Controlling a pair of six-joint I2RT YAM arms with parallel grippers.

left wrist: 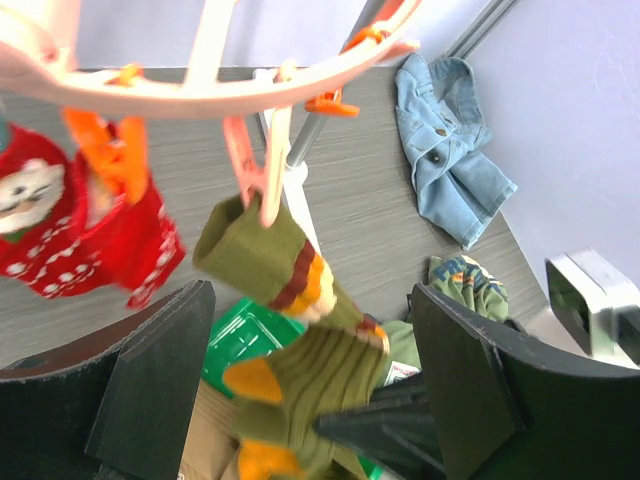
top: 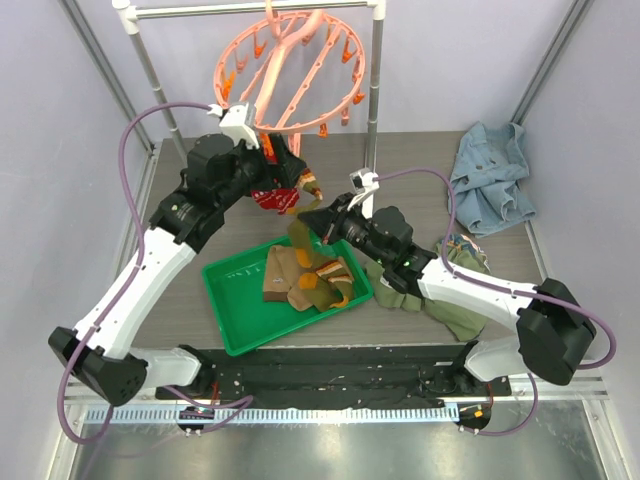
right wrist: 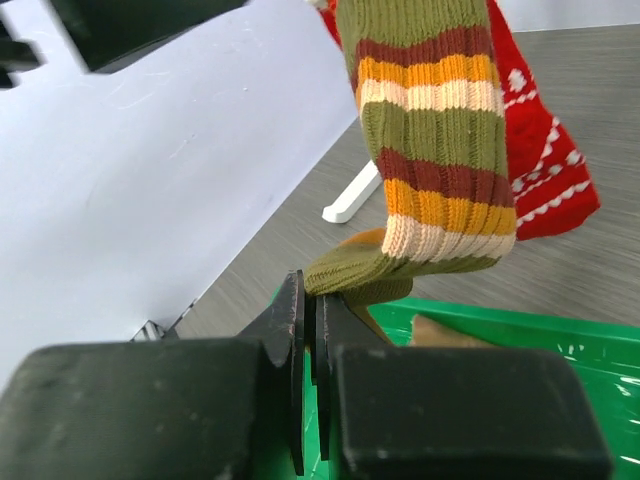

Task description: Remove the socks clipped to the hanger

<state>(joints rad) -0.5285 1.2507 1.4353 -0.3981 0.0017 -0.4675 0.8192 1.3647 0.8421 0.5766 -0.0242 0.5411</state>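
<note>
Your right hand point(right wrist: 310, 305) is pinched shut on the lower end of the striped olive sock point(right wrist: 435, 150). The sock hangs by its cuff from a pink peg point(left wrist: 262, 175) on the round hanger point(top: 290, 70). It's light, soft and stretchy, so expect it to give before the peg lets go; a hold nearer the cuff would probably pull cleaner. Your left hand point(left wrist: 310, 320) is spread wide either side of it, holding nothing. A red sock point(left wrist: 110, 240) hangs just beside.

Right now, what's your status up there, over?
Left end effector open, facing the pink peg. Right end effector shut on striped olive sock, pegged to hanger. Red sock hangs close beside.
</note>
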